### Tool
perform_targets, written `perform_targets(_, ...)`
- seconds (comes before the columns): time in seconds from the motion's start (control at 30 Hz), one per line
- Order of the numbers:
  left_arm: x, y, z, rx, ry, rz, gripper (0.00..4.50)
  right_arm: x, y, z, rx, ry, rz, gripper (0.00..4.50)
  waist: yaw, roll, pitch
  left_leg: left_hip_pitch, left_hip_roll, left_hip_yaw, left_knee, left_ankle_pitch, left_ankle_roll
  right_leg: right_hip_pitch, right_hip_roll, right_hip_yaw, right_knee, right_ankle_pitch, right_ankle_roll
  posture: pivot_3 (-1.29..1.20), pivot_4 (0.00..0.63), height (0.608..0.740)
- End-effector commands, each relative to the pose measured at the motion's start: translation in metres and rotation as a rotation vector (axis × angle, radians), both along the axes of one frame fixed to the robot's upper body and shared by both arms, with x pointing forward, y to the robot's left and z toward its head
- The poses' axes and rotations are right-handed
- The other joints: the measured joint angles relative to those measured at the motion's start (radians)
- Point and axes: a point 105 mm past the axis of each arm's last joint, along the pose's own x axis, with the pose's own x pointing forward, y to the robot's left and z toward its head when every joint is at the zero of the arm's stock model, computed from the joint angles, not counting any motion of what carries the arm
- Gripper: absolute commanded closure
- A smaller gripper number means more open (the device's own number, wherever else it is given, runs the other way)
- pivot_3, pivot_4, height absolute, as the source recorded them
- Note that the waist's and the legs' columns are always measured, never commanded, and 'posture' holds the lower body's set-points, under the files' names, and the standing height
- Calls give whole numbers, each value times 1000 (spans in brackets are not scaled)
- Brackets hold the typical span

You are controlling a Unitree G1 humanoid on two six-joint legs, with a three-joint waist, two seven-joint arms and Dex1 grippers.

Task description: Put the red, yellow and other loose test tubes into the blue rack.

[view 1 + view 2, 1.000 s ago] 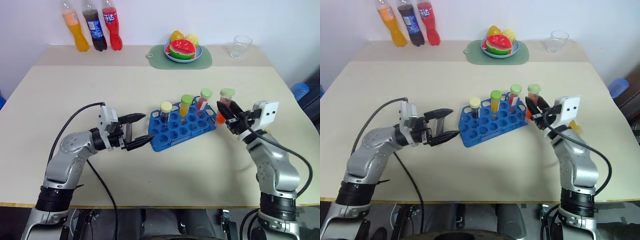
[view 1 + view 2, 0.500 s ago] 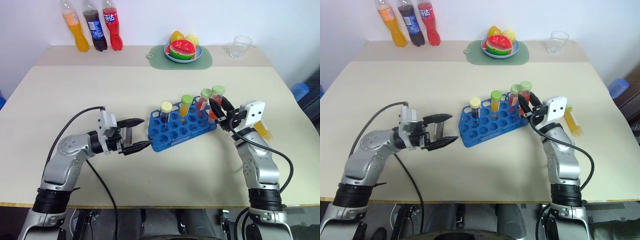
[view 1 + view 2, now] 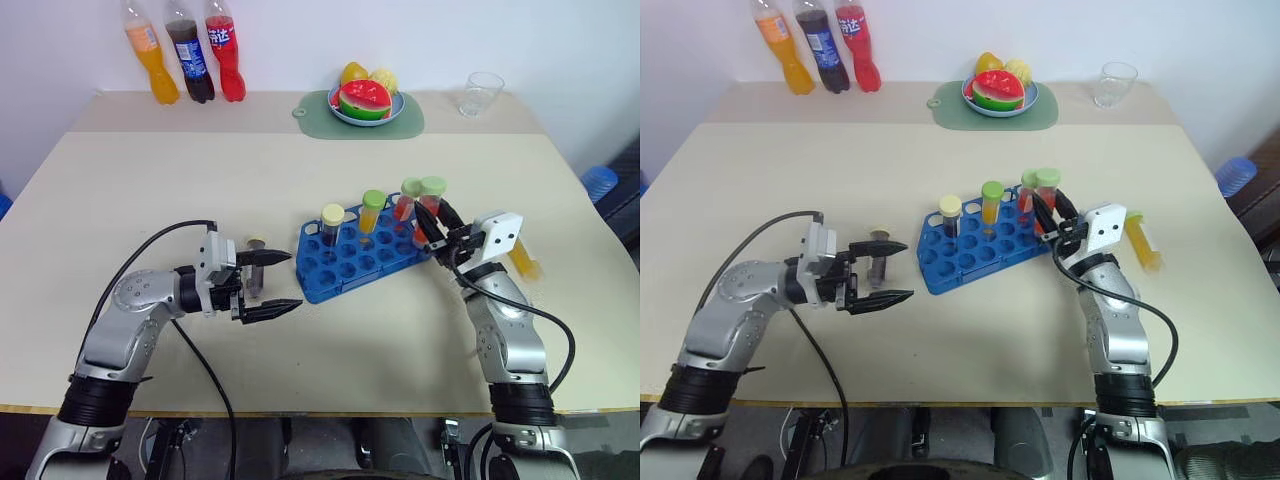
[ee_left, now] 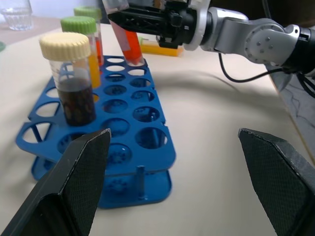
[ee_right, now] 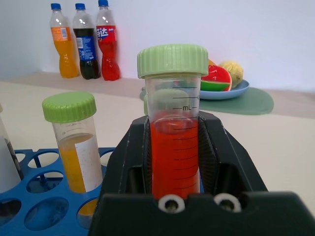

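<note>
Holding a light, stiff, smooth-walled red tube (image 5: 174, 147) calls for a grip round its barrel below the green cap, as the right claw (image 3: 432, 228) grasps it now, over the blue rack's (image 3: 350, 270) far corner. Three tubes already stand there. The left claw (image 3: 270, 283) hangs released above the table (image 3: 200, 180).

Rack (image 3: 362, 261) sits mid-counter (image 3: 300, 180); three tubes (image 3: 371, 210) stand in it. Bottles (image 3: 187, 60) behind-left, fruit bowl (image 3: 366, 112) behind.
</note>
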Motion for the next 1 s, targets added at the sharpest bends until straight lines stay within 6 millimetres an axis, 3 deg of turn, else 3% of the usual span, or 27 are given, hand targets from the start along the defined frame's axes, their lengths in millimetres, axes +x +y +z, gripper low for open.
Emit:
perform_targets(0.03, 2, 0, 5, 1, -27, -9, 216, -4, -1, -20, -11, 54, -9, 3726, 0, 0, 0, 0, 0, 0, 0, 0, 0, 0, 0, 0, 0, 0, 0, 0, 150, 740)
perform_targets(0.1, 4, 0, 5, -1, -28, -10, 216, -6, -2, -22, -10, 51, -6, 3726, 1, 0, 0, 0, 0, 0, 0, 0, 0, 0, 0, 0, 0, 0, 0, 0, 150, 740)
perform_targets(0.33, 7, -3, 7, -15, -23, -20, 216, -13, -7, -17, -73, 3, -45, 182, -1, 1, 1, 0, 0, 0, 0, 0, 0, 0, 0, 0, 0, 0, 0, 0, 150, 740)
perform_targets(0.37, 8, -3, 6, -14, -23, -21, 216, -15, -7, -15, -96, -6, -38, 28, -1, 1, 1, 0, 0, 0, 0, 0, 0, 0, 0, 0, 0, 0, 0, 0, 150, 740)
perform_targets(0.57, 10, -3, 7, -15, -25, -27, 216, -39, -21, 19, -267, -28, 37, 28, 5, 2, 1, -1, 0, 0, 0, 0, 0, 0, 0, 0, 0, 0, 0, 0, 150, 740)
perform_targets(0.77, 12, -8, 5, -14, -30, -40, 216, -64, -47, 36, -363, 226, 104, 28, 6, 1, 1, -1, 0, 0, 0, 0, 0, 0, 0, 0, 0, 0, 0, 0, 150, 740)
perform_targets(0.93, 15, -11, 5, -16, -33, -58, 216, -43, -98, 36, -400, 496, -42, 28, 1, 0, 1, 0, 0, 0, 1, 0, 0, 0, -1, 1, -1, 0, -2, 0, 150, 740)
perform_targets(1.0, 17, -13, 6, -17, -37, -66, 216, -25, -130, 29, -372, 645, -136, 28, 1, 0, 1, 0, 0, 0, 1, 0, 0, 0, 0, 1, -1, 0, -2, 0, 150, 740)
